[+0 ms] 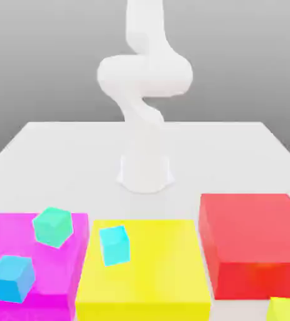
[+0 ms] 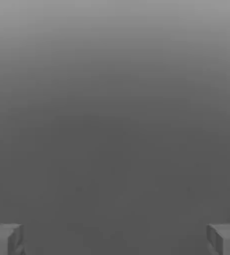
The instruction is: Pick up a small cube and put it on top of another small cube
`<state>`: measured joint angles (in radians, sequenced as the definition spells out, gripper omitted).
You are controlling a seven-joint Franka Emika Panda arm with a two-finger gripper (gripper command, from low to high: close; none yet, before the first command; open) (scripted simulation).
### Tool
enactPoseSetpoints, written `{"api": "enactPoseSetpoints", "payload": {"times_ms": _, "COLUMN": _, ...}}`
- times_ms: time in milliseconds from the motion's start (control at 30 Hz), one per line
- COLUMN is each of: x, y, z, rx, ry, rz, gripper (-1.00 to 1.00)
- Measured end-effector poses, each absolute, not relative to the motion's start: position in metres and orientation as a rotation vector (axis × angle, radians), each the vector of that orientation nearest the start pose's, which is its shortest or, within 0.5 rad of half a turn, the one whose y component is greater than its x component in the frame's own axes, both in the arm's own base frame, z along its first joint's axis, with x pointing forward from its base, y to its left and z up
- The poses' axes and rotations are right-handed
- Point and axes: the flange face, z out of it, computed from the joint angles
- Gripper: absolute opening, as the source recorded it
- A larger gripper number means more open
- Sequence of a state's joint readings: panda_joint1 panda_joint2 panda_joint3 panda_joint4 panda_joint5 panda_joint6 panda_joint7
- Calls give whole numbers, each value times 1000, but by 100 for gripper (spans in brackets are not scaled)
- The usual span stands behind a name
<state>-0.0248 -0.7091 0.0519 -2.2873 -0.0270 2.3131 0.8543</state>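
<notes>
White arm (image 1: pixel 144 75) upright, its base (image 1: pixel 144 174) on the surface (image 1: pixel 185 147). Places relative to base: lower column straight above it; over that, a bulky joint section lying crosswise, bulging out past the base toward both the exterior view's left and right; upper segment rises above the base, up to the exterior view's top edge. Pincer (image 2: pixel 115 240) open, fingers (image 2: pixel 6 239) well apart, nothing between them.

The small cube (image 1: pixel 287 309) is plain yellow-green
</notes>
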Motion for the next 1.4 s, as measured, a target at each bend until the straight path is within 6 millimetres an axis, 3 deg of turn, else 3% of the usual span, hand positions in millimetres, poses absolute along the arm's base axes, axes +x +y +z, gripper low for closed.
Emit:
{"api": "enactPoseSetpoints", "payload": {"times_ms": 300, "x": 476, "y": 76, "z": 569, "rx": -2683, "ry": 1213, "rz": -788, "gripper": 0}}
{"api": "enactPoseSetpoints", "payload": {"times_ms": 467, "x": 512, "y": 108, "z": 494, "rx": -2762, "ry": 1258, "rz": -663, "gripper": 0}}
{"api": "enactPoseSetpoints", "payload": {"times_ms": 600, "x": 530, "y": 136, "z": 431, "rx": -2813, "ry": 1278, "rz": -551, "gripper": 0}}
{"api": "enactPoseSetpoints", "payload": {"times_ms": 833, "x": 540, "y": 182, "z": 323, "rx": -2859, "ry": 1314, "rz": -333, "gripper": 0}}
{"api": "enactPoseSetpoints", "payload": {"times_ms": 1100, "x": 521, "y": 240, "z": 216, "rx": -2846, "ry": 1345, "rz": -51, "gripper": 0}}
{"api": "enactPoseSetpoints", "payload": {"times_ms": 1233, "x": 517, "y": 249, "z": 155, "rx": -2834, "ry": 1352, "rz": -3, "gripper": 0}}
{"api": "enactPoseSetpoints", "payload": {"times_ms": 1267, "x": 516, "y": 250, "z": 143, "rx": -2835, "ry": 1352, "rz": -1, "gripper": -100}}
{"api": "enactPoseSetpoints", "payload": {"times_ms": 1400, "x": 516, "y": 250, "z": 143, "rx": -2833, "ry": 1351, "rz": -2, "gripper": -100}}
